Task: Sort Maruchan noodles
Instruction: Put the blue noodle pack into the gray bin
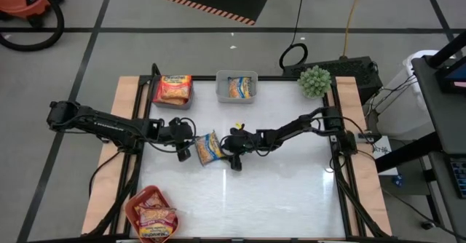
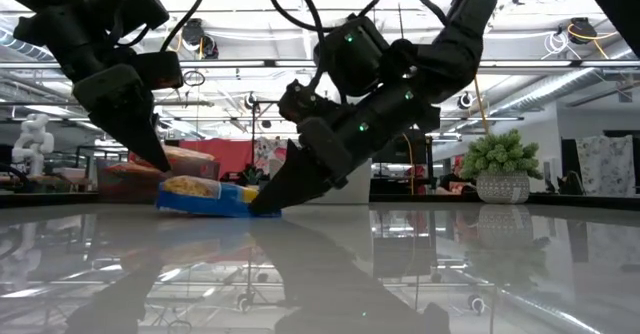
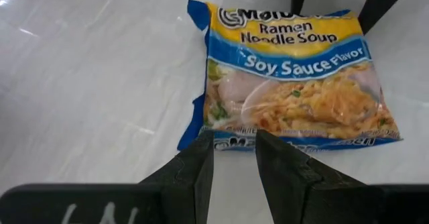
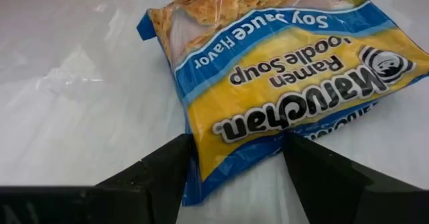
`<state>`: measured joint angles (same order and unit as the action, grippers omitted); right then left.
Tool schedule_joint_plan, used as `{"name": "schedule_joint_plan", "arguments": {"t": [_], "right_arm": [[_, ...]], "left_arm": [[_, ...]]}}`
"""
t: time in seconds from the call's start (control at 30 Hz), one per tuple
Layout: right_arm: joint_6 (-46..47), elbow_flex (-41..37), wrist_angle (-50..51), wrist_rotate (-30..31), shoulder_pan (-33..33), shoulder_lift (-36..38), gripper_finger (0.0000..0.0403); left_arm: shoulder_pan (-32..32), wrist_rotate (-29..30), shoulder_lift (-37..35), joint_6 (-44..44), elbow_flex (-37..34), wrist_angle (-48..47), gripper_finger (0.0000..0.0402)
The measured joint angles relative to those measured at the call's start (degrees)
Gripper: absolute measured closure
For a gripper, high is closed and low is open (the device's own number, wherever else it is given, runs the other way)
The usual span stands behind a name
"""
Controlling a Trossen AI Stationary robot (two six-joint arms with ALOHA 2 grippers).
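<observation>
Mid-table, a blue-and-yellow noodle packet (image 1: 209, 148) lies flat between both grippers. Right gripper (image 1: 234, 150) has fingers spread, straddling the packet's logo end, tips at the table. Left gripper (image 1: 185, 148) sits at the opposite edge, fingers nearly together with a narrow gap, holding nothing. Other packets sit in the grey bins (image 1: 236, 87) and red bin (image 1: 151, 214).

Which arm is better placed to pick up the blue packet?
Right, probably. The right gripper is open with the blue packet's edge already between its fingers. The left gripper sits at the opposite edge, its fingers narrowly parted and not around it.
</observation>
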<state>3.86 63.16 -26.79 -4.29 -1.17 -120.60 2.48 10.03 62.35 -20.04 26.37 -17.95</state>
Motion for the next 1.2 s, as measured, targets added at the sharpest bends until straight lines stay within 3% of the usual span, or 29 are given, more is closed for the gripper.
{"name": "schedule_joint_plan", "arguments": {"t": [0.2, 0.6, 0.93, 1.2], "right_arm": [[-0.23, 0.04, -0.99, 1.25, 0.09, -0.18, 0.0206], [-4.36, -0.04, -1.91, 2.79, 0.85, -0.07, 0.0391], [-11.52, -0.11, 4.35, 9.97, 2.02, 6.25, 0.0400], [-19.32, -0.11, 10.61, 16.21, 5.32, 18.09, 0.0401]], "left_arm": [[0.00, -0.12, 0.00, 0.03, 0.00, 0.18, 0.0286], [0.00, -0.12, 0.00, 0.05, 0.00, 0.17, 0.0286], [0.31, -0.12, 0.00, -1.63, 0.00, 0.14, 0.0286], [0.96, -0.20, 0.00, 0.81, 1.54, 0.28, 0.0286]]}}
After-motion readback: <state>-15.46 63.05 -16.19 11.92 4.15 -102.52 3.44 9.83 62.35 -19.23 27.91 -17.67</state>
